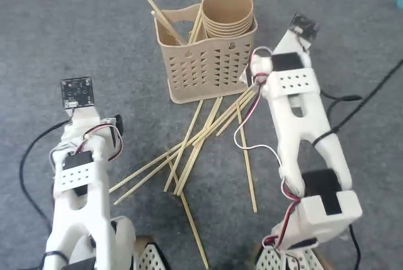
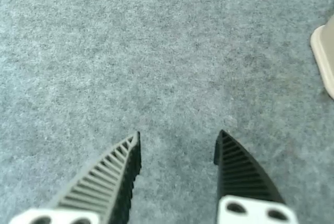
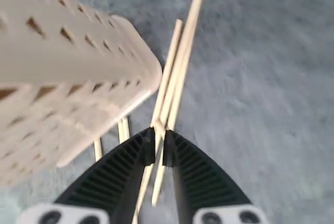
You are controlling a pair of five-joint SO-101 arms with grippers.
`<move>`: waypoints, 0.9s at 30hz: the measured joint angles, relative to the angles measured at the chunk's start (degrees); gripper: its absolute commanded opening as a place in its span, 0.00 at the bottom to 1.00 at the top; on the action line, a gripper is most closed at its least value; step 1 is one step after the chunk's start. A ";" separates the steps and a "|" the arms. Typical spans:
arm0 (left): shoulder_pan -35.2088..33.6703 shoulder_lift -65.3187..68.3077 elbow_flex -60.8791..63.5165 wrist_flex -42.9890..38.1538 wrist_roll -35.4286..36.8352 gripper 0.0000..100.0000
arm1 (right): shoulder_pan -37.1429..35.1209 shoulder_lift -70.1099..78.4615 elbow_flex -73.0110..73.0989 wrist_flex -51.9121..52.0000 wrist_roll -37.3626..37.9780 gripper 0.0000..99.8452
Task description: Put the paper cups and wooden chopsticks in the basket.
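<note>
Chopsticks [image 3: 180, 67] on the carpet run partly hidden beneath the shut right jaws; left jaws gape over carpet [image 2: 156, 51].

The left arm [image 1: 79, 182] and right arm [image 1: 302, 125] are white plastic with black servo blocks, perforated plates and red, white and black cables [image 1: 238, 135]. Each carries a black camera board [image 1: 77, 92]. Dark ribbed fingers [image 2: 112, 179] sit on white screw-holed mounts

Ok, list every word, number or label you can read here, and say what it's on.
None readable: the basket, paper cups and wooden chopsticks carry no print.
Any marking on the camera board is too small to read.
</note>
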 measured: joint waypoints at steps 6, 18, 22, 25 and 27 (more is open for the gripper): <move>0.00 0.00 0.00 0.00 0.00 0.22 | 0.00 4.66 8.09 -14.51 1.93 0.05; 0.00 0.00 0.00 0.00 0.00 0.22 | -0.09 12.92 9.41 -28.04 2.37 0.05; 0.00 0.00 0.00 0.00 0.00 0.22 | 0.00 12.92 9.41 -29.54 2.37 0.05; 0.00 0.00 0.00 0.00 0.00 0.22 | 0.18 13.54 9.67 -30.95 2.37 0.05; 0.00 0.00 0.00 0.00 0.00 0.22 | 0.35 14.95 9.67 -32.09 2.37 0.04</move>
